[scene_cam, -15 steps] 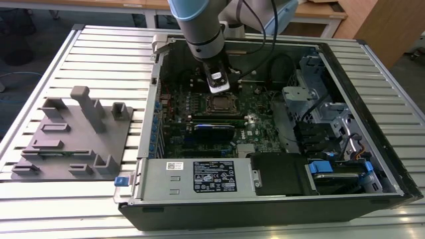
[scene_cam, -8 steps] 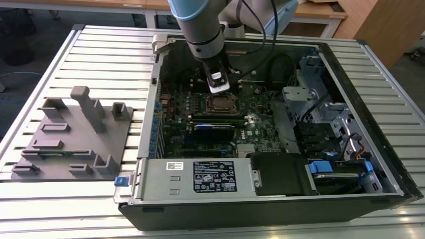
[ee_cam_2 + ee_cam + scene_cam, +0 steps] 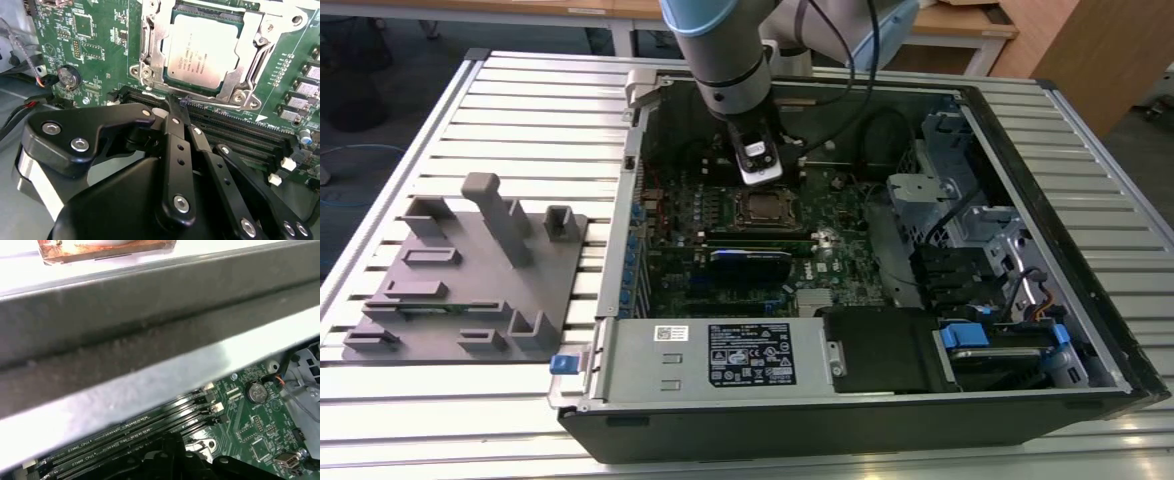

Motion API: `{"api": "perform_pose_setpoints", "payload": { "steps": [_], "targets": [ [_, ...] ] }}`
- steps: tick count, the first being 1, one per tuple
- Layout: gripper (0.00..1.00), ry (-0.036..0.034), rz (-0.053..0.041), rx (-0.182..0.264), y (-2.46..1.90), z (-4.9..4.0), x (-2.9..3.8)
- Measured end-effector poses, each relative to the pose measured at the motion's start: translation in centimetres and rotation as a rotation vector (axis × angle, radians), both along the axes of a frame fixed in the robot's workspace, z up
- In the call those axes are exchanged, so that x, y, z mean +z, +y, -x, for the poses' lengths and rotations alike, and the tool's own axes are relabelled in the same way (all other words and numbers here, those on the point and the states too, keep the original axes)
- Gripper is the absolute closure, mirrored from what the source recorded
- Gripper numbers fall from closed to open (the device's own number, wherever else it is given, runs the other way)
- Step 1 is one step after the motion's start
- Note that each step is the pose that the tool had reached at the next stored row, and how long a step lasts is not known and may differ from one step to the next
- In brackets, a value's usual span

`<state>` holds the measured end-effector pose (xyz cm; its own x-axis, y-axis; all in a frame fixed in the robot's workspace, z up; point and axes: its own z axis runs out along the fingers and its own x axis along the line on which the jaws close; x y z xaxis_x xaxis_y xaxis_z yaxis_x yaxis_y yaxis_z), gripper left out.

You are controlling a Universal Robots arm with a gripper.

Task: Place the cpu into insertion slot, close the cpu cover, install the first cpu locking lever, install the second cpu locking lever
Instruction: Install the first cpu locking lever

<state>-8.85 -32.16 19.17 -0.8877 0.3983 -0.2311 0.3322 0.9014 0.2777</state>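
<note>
**A:** Status?

**B:** The cpu (image 3: 202, 50) sits in the insertion slot (image 3: 215, 11), silver top up. The cpu cover (image 3: 250, 65) lies flat around it and the chip shows through the window. I'd call the first two steps done.

**A:** End effector?

**B:** The end effector (image 3: 176, 107) is clenched, fingers drawn tip to tip. The tip is at the socket edge that faces the memory slots (image 3: 240, 132), and a thin locking lever (image 3: 225, 105) runs along the side of the socket. I can't tell if the tip pinches the rod or only presses on it. In the exterior view it hangs just above the socket, inside the open computer case (image 3: 1067, 200).

**A:** So it's the lever step?

**B:** That's my read. I can't tell whether it's the first or second lever.

**A:** What does the move call for?

**B:** My judgement: press the rod down and sideways until it tucks under its catch. The rod is thin, so the tip could slip off, and the memory slots are close.

**A:** Counts?

**B:** One cpu, one insertion slot, one cpu cover, one end effector. One lever for sure; I can't confirm a second. One coin cell (image 3: 67, 77). One grey fixture (image 3: 467, 280) on the surface (image 3: 520, 100), well apart from the case, at the exterior view's left.
</note>
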Motion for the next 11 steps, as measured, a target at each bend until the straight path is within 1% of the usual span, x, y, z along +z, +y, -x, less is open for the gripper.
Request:
{"api": "perform_pose_setpoints", "payload": {
  "steps": [3,5,8,11],
  "targets": [
    [0.9,0.0001,0.0001,0.0,0.0,0.0,0.49],
    [0.9,-0.0001,0.0001,0.0,0.0,0.02,0.66],
    [0.9,-0.0018,0.0001,0.0,0.0,0.24,0.67],
    [0.9,-0.0045,0.0,0.0,0.01,0.7,0.67]
  ]
}}
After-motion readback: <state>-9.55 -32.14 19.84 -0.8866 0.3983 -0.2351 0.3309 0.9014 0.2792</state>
